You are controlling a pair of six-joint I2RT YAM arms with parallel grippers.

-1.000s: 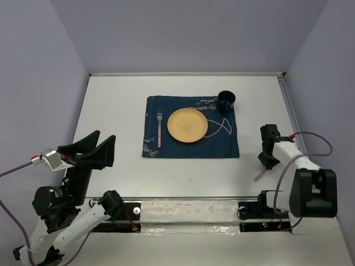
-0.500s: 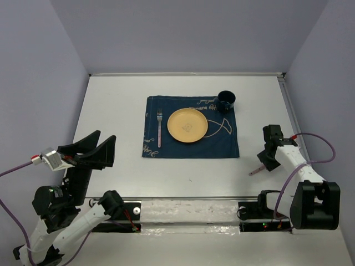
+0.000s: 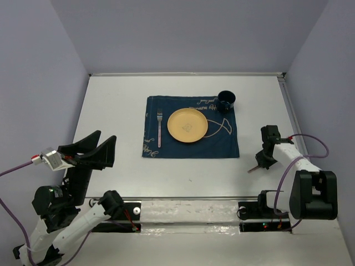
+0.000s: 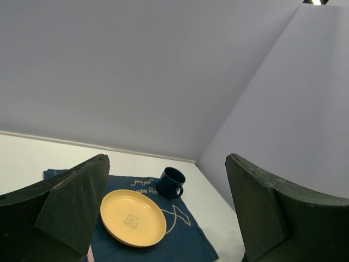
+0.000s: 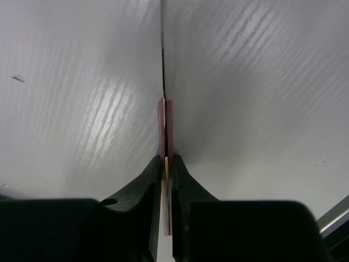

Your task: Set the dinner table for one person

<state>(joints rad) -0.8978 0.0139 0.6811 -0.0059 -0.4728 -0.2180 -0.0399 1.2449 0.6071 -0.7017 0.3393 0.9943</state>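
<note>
On the white dinner table (image 3: 111, 111) lies a dark blue mat (image 3: 222, 147) with a yellow plate (image 3: 187, 124), a pink-handled fork (image 3: 159, 128) to its left and a dark blue mug (image 3: 226, 101) at its far right corner. My right gripper (image 3: 264, 161) is low over the table, right of the mat, shut on a pink-handled knife (image 3: 252, 168). The right wrist view shows the gripper (image 5: 166, 164) pinching the pink handle (image 5: 165, 123), the thin blade (image 5: 162, 54) edge-on and pointing away. My left gripper (image 3: 89, 152) hangs open and empty, raised at the near left.
Grey walls close in the table on three sides, with a raised rail (image 3: 288, 105) along the right edge. From the left wrist, the plate (image 4: 133, 217) and mug (image 4: 171, 182) show between the wide-spread fingers (image 4: 71, 202).
The right gripper's jaws have shut on the knife's pink handle, and the handle end has swung a little left and farther from the near edge. The left arm has not moved.
</note>
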